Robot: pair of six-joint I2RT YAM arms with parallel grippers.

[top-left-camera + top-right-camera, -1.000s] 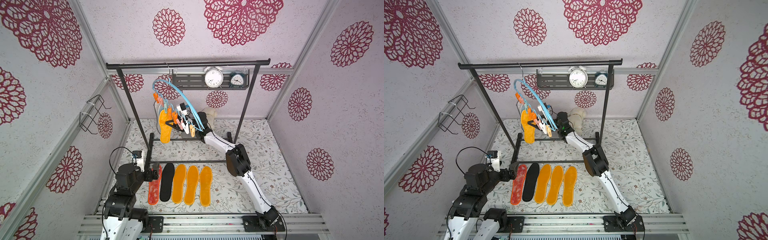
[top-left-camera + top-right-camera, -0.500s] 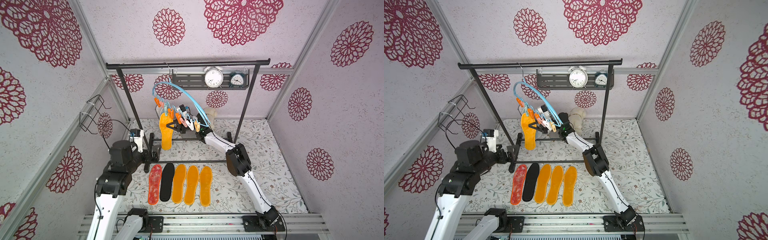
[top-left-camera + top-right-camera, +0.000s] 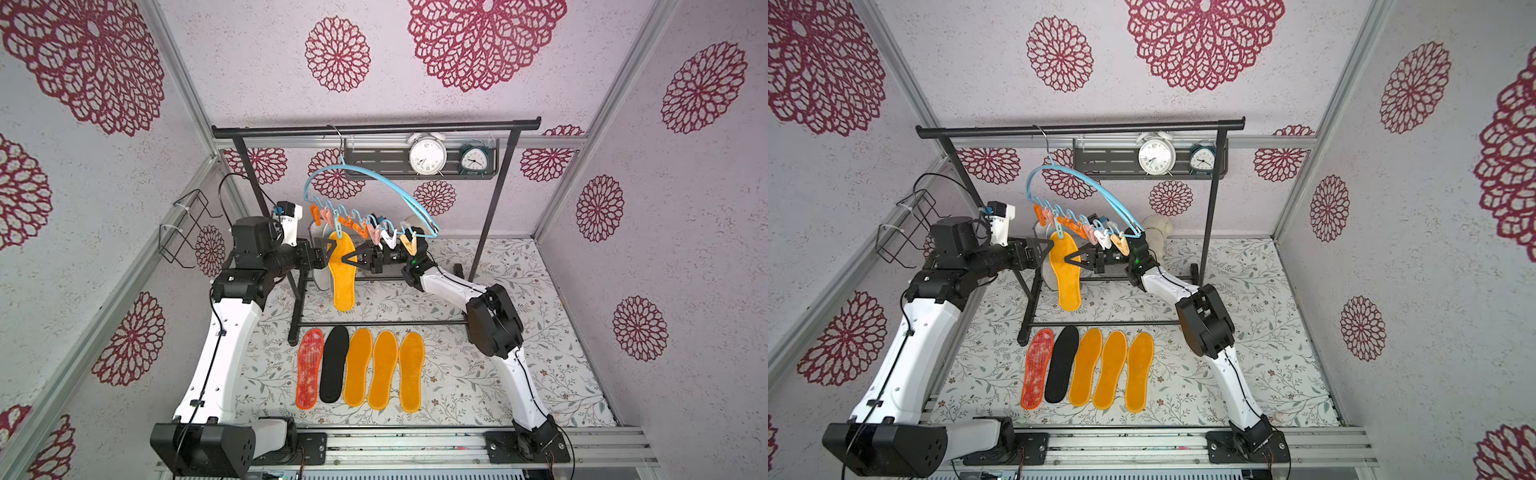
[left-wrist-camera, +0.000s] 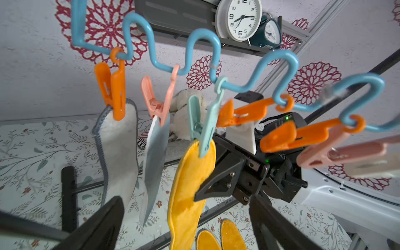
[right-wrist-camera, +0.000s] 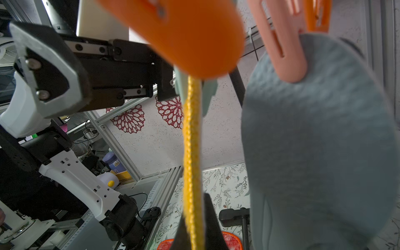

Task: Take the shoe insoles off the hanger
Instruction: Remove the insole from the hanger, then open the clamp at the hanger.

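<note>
Your right gripper point(image 3: 347, 261) is clamped on the hanging orange-yellow insole point(image 3: 345, 291) near its top, where the mint peg point(image 4: 208, 125) pins it to the hanger point(image 4: 204, 33). The hanger hooks onto the black rack point(image 3: 374, 126) over the back of the bench point(image 3: 561, 332). Your left gripper point(image 3: 326, 257) stands wide open and empty, just beside the insole on the side away from the right gripper. The step in hand, I judge, is opening that peg: raise the left jaws to its upper handles, straddle both squarely, then squeeze. Draw the insole down only once the peg gapes, because the hanger swings freely and a tug would drag it. Mind the orange peg point(image 4: 249, 113) close alongside. The pale grey-blue insole point(image 4: 155, 155) hangs from a pink peg point(image 4: 157, 107), and five loose insoles point(image 3: 360, 368) lie in a row near the bench's front edge.
</note>
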